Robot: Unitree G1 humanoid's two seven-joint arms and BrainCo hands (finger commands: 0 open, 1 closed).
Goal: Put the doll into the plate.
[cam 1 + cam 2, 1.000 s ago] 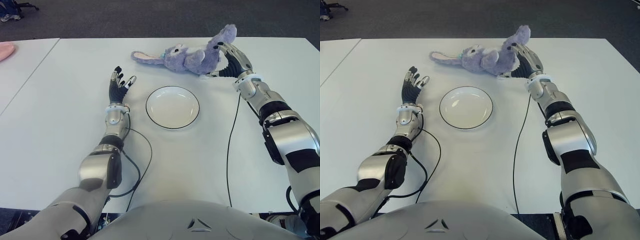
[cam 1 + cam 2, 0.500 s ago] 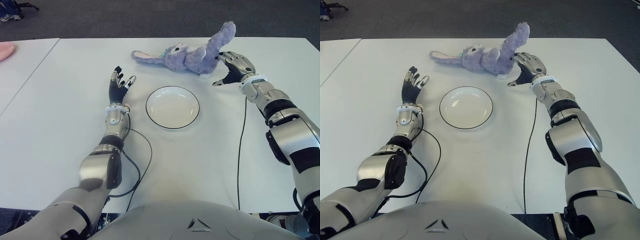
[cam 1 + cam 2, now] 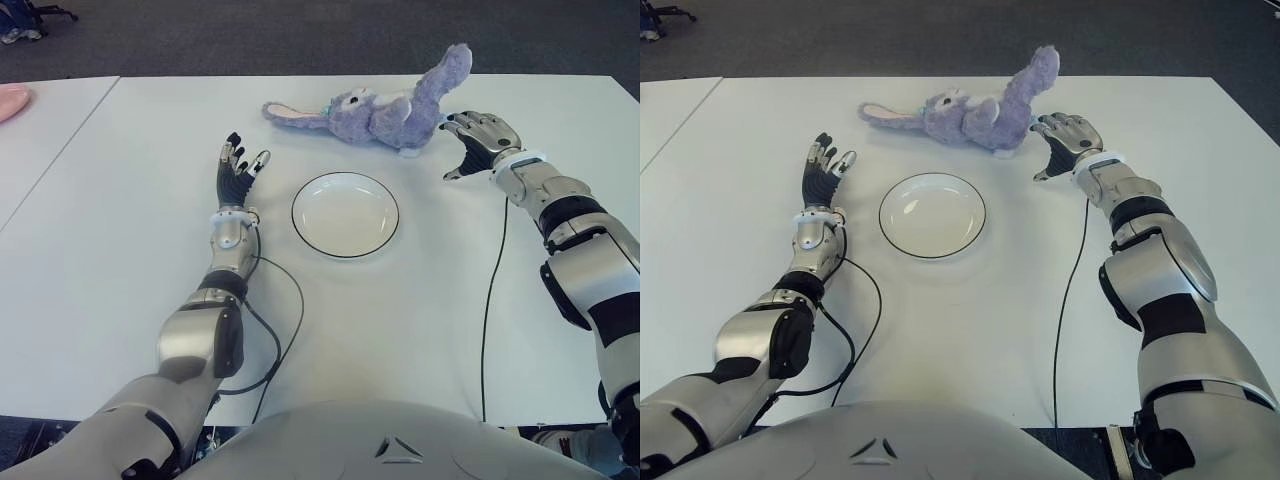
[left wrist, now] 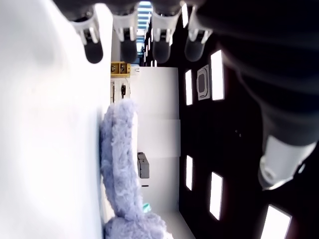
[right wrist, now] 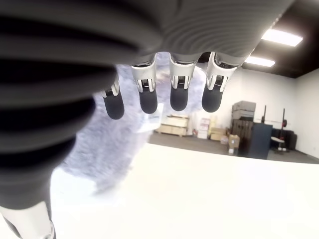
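While the doll (image 3: 385, 105) lies beyond the plate (image 3: 345, 214), right hand (image 3: 478, 140) seemingly spread, empty.

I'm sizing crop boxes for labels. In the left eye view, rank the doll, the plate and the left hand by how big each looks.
1. doll, widest span, ear tip to raised leg
2. plate, clearly narrower than the doll
3. left hand, smallest; it is open and shows left of the plate

The doll lies farther from the camera, so it is truly the largest.

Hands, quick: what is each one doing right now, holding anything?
Left hand: open, empty, left of the plate.
Right hand: open, empty, just right of the purple plush bunny, not touching it.
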